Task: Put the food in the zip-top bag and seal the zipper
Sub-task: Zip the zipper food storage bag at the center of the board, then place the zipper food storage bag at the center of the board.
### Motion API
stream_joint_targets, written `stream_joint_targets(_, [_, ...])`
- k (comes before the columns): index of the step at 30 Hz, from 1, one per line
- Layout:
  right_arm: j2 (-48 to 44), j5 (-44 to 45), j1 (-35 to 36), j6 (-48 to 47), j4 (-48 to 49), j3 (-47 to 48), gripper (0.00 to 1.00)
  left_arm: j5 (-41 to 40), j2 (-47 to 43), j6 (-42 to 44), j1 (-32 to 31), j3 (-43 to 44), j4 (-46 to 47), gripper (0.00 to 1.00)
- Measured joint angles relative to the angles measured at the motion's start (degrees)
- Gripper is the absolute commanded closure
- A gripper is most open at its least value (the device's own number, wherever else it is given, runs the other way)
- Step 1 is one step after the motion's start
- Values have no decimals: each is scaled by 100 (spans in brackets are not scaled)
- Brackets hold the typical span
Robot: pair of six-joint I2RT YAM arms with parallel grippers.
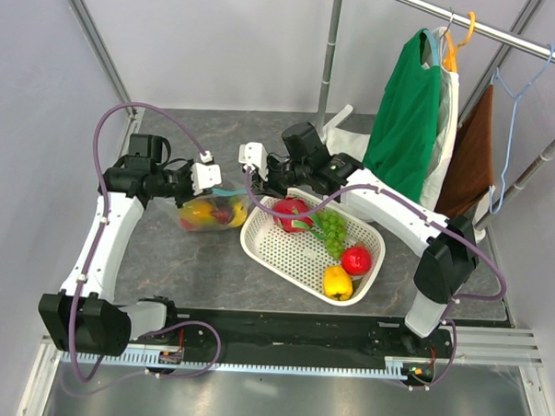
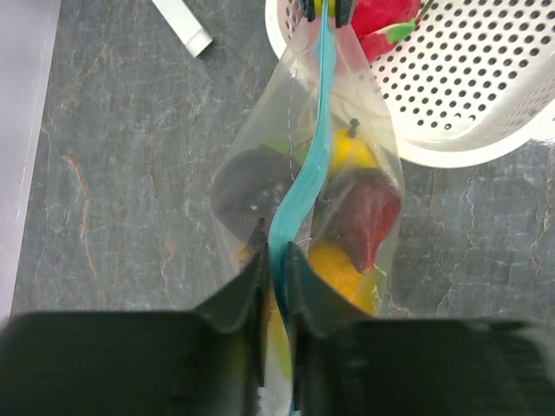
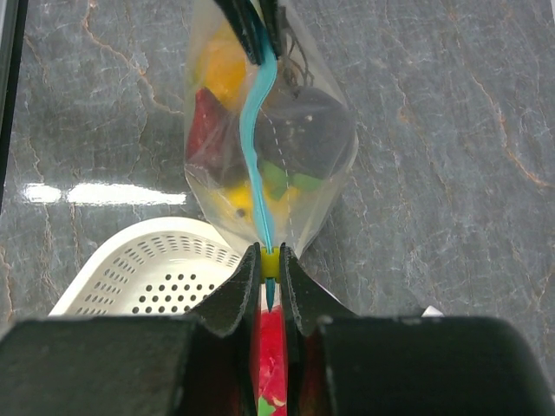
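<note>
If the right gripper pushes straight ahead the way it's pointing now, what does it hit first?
The zip-top bag itself: the right gripper is shut on one end of the zipper, so it would crumple the bag and food. Beyond that, the left gripper clamps the far end, seemingly dead ahead.

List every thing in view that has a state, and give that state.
zip-top bag, held by its mouth between both pincers, food inside.
zipper, looks closed along the visible stretch, wavy.
left pincer, shut on one end of the zipper.
right pincer, shut on the other end.
white basket, on the table, holding several fruits.
green garment, hanging from the rail.
</note>
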Motion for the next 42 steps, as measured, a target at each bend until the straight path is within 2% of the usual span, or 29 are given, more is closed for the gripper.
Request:
stream_joint_targets(1, [0, 2, 0, -4, 0, -4, 100, 9, 0, 0, 0, 35, -52, 98])
stream_joint_targets(14, [-4, 92, 0, -37, 7, -50, 100, 2, -149, -2, 0, 205, -446, 98])
stream_joint_targets(22, [-111, 199, 0, -243, 55, -205, 100, -26, -109, -389, 17, 251, -203, 98])
stream_joint_targets(23, [-111, 203, 0, -262, 57, -205, 98, -44, -109, -437, 17, 251, -146, 98])
stream_joint_targets(24, [-114, 203, 0, -278, 63, -205, 90, -70, -109, -481, 17, 251, -87, 98])
stream_joint_targets(25, [-114, 201, 0, -282, 76, -205, 77, -94, -109, -525, 17, 251, -37, 98])
stream_joint_targets(26, [-114, 201, 0, -282, 85, -205, 52, -107, -109, -562, 22, 251, 2, 98])
stream_joint_targets(27, [-114, 199, 0, -269, 96, -205, 42, -114, -109, -605, 28, 251, 44, 98])
stream_joint_targets(29, [-116, 219, -7, -173, 55, -203, 25, -236, -109, -678, 68, 251, 138, 98])
stream_joint_targets(31, [-116, 225, -22, -35, 22, -192, 18, -317, -105, -743, 127, 256, 282, 98])
stream_joint_targets(32, [-116, 238, -31, 31, 2, -175, 9, -358, -94, -778, 144, 258, 389, 98])
stream_joint_targets(34, [-116, 267, -35, 186, -13, -111, 2, -442, -33, -839, 155, 271, 612, 98])
stream_joint_targets(39, [-168, 356, -79, 619, 2, -4, 2, -608, 466, -876, 181, 391, 1405, 98])
stream_joint_targets(42, [-260, 369, -146, 935, 11, 20, 2, -566, 1080, -876, 330, 852, 1742, 98])
